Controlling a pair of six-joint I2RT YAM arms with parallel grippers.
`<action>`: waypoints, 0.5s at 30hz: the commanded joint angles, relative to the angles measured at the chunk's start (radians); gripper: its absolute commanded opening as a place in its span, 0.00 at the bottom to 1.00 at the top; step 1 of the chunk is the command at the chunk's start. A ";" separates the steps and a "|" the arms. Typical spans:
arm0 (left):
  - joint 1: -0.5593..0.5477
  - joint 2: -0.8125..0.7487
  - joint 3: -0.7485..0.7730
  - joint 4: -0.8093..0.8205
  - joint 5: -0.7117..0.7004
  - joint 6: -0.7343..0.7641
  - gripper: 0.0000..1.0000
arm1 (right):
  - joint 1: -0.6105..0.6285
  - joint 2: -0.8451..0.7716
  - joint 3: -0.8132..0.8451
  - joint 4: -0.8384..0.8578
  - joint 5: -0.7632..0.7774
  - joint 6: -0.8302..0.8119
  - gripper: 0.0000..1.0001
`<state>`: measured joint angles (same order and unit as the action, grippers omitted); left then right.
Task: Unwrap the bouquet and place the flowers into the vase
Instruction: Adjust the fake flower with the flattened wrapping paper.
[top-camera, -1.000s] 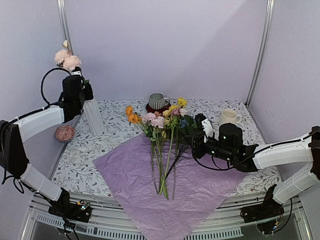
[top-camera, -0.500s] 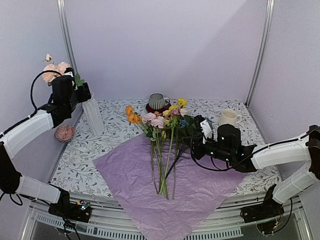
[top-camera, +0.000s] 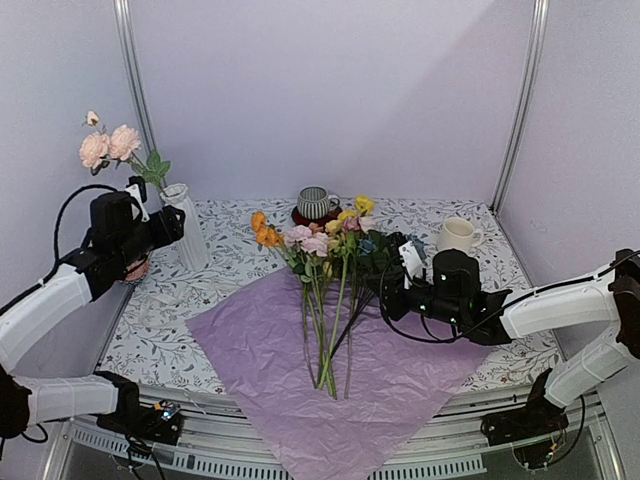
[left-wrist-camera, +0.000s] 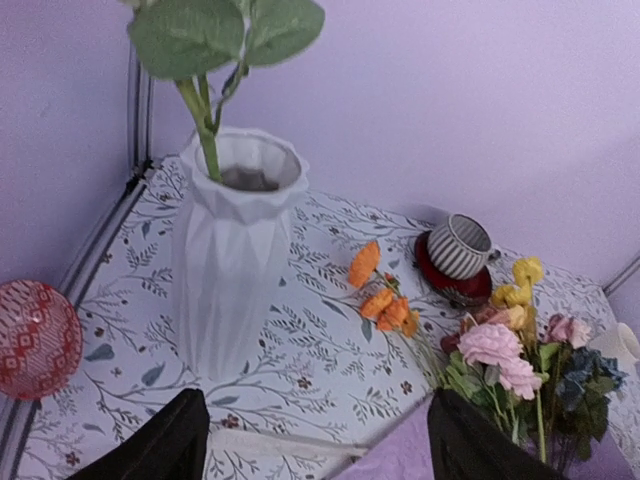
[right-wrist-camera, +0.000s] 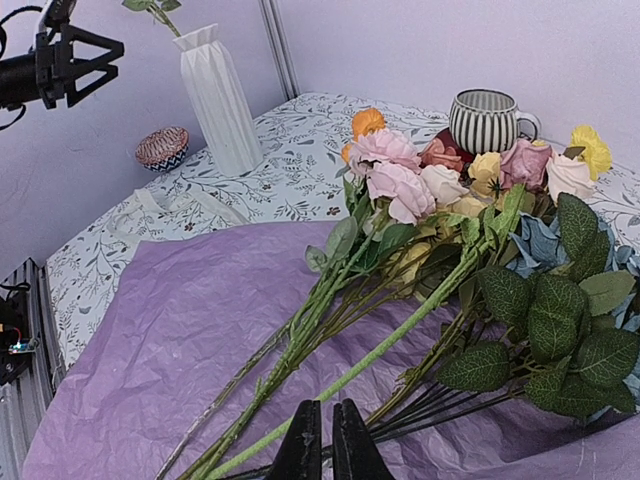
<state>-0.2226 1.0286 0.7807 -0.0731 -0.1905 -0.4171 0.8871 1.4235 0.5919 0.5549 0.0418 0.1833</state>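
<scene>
Left claw (left-wrist-camera: 318, 445), released and empty, hovers just before the vase (left-wrist-camera: 235, 250) at the back-left of the surface (left-wrist-camera: 330, 350). The vase holds one pink-flowered stem (top-camera: 110, 147). Right claw (right-wrist-camera: 322, 440), clenched, sits beside the flowers (right-wrist-camera: 420, 200), which lie on the opened paper (right-wrist-camera: 170, 340). Unwrapping looks done; most stems are not yet in the vase.

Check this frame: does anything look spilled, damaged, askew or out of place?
Nothing looks spilled or broken. The tall ribbed white vase stands upright, one pink-bloomed stem in it leaning left. The only oddity: the near corner of the crinkled lilac tissue-paper sheet hangs over the front edge of the floral-patterned table.
</scene>
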 joint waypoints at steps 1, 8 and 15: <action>-0.013 -0.090 -0.116 -0.022 0.224 -0.126 0.77 | -0.004 0.016 0.013 0.019 -0.007 0.004 0.07; -0.153 -0.094 -0.242 0.058 0.366 -0.210 0.72 | -0.004 0.030 0.020 0.019 -0.018 0.010 0.08; -0.387 0.090 -0.238 0.237 0.364 -0.259 0.65 | -0.005 0.032 0.020 0.020 -0.030 0.019 0.08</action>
<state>-0.5217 1.0248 0.5274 0.0299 0.1413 -0.6319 0.8871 1.4467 0.5938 0.5549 0.0277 0.1898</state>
